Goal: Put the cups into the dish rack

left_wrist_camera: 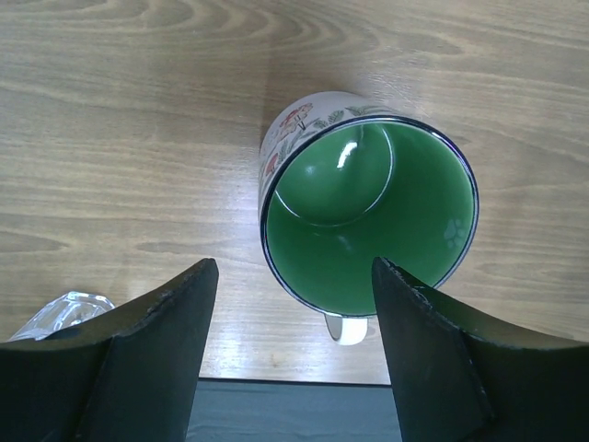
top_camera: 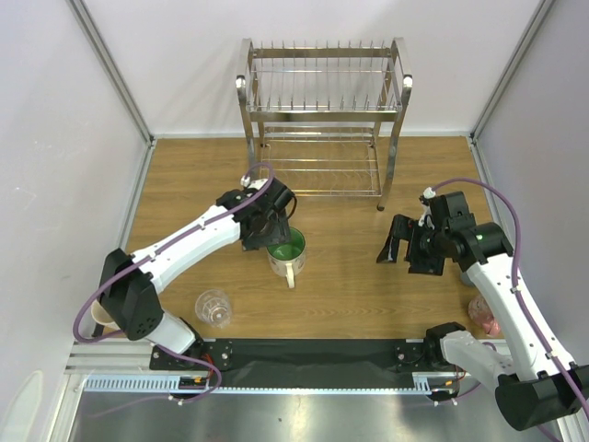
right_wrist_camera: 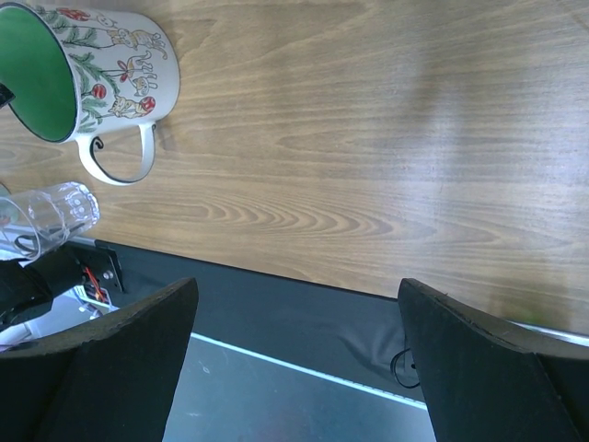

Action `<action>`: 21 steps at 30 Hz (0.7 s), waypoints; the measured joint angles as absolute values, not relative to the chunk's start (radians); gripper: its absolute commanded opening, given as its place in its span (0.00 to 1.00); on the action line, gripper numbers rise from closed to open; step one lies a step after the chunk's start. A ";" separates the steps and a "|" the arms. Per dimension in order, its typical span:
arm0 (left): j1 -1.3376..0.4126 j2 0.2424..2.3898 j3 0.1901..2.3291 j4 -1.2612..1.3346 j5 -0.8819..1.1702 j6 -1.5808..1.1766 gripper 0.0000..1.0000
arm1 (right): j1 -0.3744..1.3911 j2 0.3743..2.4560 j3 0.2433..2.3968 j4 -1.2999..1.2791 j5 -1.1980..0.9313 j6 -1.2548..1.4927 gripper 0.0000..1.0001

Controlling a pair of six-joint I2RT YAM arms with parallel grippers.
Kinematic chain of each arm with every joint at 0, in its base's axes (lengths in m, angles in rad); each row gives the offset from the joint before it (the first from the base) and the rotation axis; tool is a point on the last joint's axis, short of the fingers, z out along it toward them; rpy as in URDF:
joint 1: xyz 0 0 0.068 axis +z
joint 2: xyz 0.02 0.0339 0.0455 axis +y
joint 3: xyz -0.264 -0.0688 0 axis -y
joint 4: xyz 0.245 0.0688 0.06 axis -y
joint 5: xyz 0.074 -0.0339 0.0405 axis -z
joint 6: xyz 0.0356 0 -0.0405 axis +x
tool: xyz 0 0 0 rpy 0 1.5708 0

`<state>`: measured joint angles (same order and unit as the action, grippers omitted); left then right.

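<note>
The cream mug with the green inside (top_camera: pixel 288 253) stands upright mid-table, its handle toward the near edge. My left gripper (top_camera: pixel 268 230) hovers over its far-left rim, open. In the left wrist view the mug (left_wrist_camera: pixel 368 216) lies just beyond the gripper (left_wrist_camera: pixel 294 276); the right fingertip (left_wrist_camera: pixel 396 295) overlaps the rim and nothing is gripped. A clear glass tumbler (top_camera: pixel 213 307) lies near the front left. The pink mug (top_camera: pixel 482 315) peeks out beside my right arm. My right gripper (top_camera: pixel 400 241) is open and holds nothing. The dish rack (top_camera: pixel 322 112) stands at the back.
A cream cup (top_camera: pixel 101 316) is partly hidden behind the left arm's base. The right wrist view shows the mug (right_wrist_camera: pixel 120 64), the tumbler (right_wrist_camera: pixel 55 212) and the table's black front strip (right_wrist_camera: pixel 304 313) between the open fingers. Grey walls enclose the table on three sides.
</note>
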<state>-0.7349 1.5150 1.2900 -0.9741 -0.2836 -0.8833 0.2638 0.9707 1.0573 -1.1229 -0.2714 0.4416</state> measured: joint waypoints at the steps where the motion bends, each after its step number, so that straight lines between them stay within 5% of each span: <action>1: -0.734 1.518 1.290 -0.974 -0.284 -0.884 0.73 | 0.264 0.970 1.053 -1.120 -0.271 0.445 0.98; 10: -0.726 1.583 1.260 -0.964 -0.279 -0.890 0.63 | 0.263 0.920 0.988 -1.097 -0.276 0.474 0.98; 19: -0.717 1.645 1.237 -0.919 -0.265 -0.865 0.23 | 0.264 0.899 0.963 -1.072 -0.303 0.505 1.00; 21: -0.714 1.647 1.237 -0.925 -0.266 -0.861 0.02 | 0.264 0.899 0.963 -1.058 -0.325 0.508 1.00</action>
<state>-0.7143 1.6474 1.2373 -0.9249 -0.2661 -0.8612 0.2638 0.8986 0.9630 -1.0580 -0.3248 0.5079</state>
